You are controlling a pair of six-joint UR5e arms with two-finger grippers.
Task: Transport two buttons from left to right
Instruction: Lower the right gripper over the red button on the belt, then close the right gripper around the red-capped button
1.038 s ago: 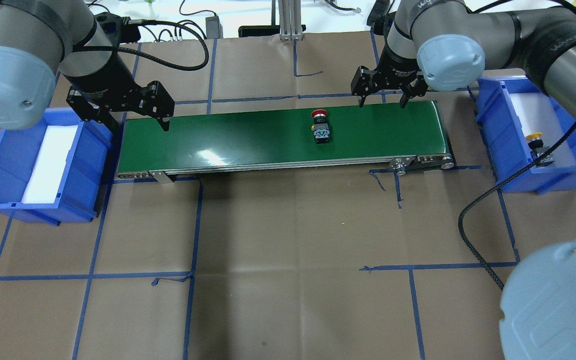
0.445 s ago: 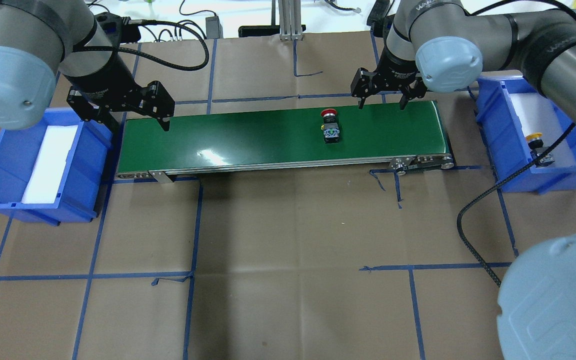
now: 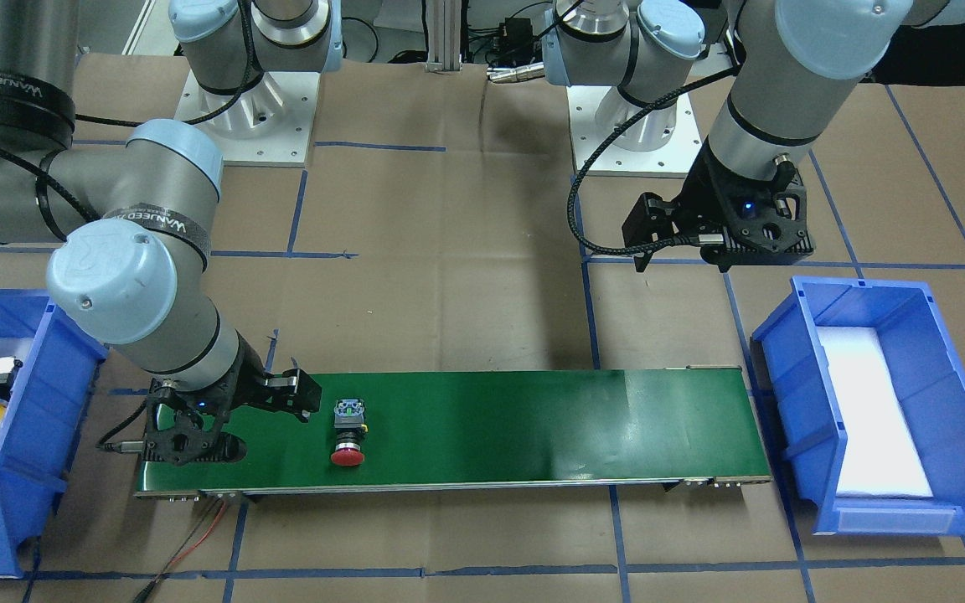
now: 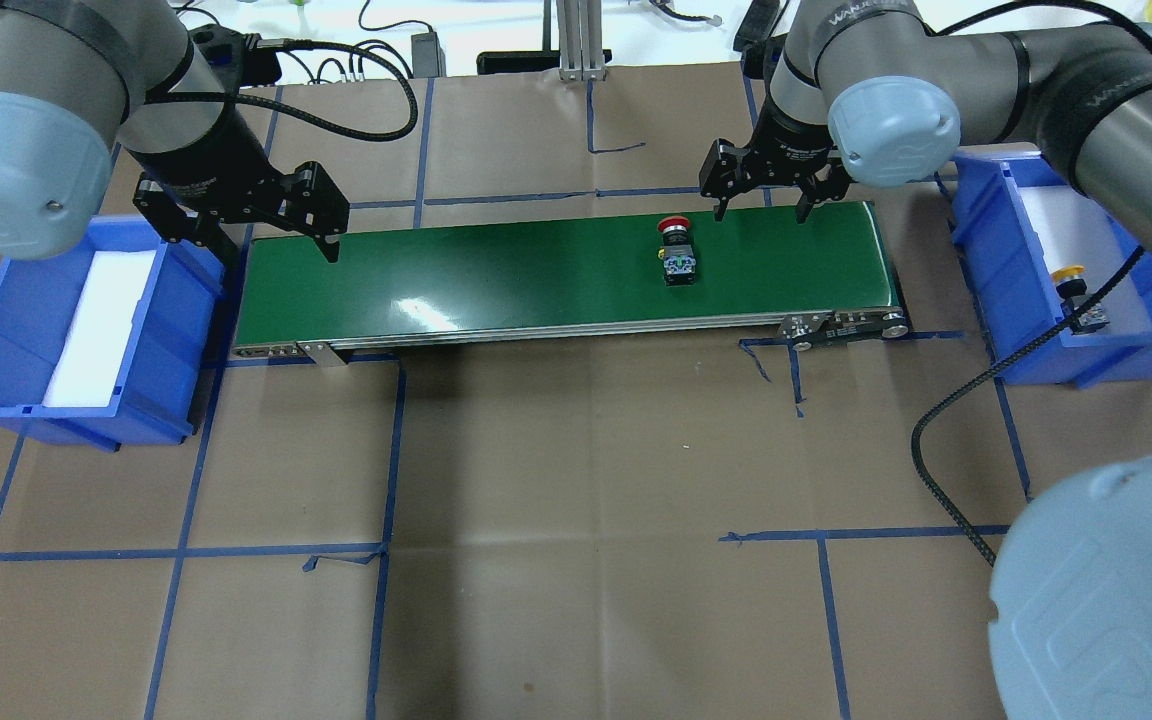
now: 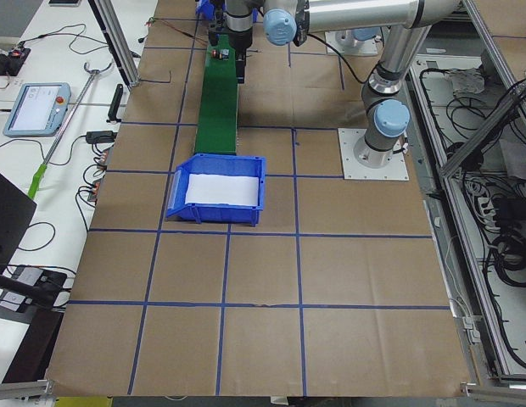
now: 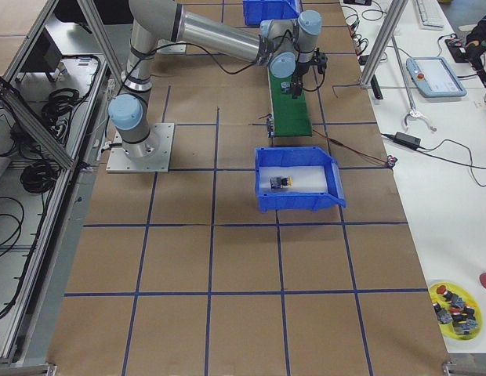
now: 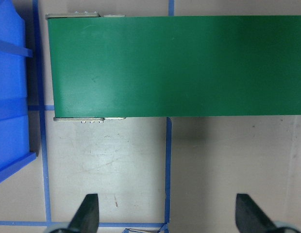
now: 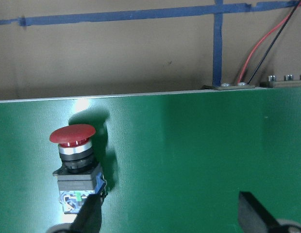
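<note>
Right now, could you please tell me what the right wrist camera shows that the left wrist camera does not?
Only the right wrist view shows the red button lying on the belt, and wires beyond it. Only the left wrist view shows a blue bin by the belt's end. Both share the belt and brown paper; the right end effector and left end effector are open.

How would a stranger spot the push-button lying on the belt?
Find the long green conveyor belt mid-table. Near its right end, beside the open right gripper, lies a small black-bodied push-button. Its red mushroom cap distinguishes it from the yellow-capped button in the right blue bin.
</note>
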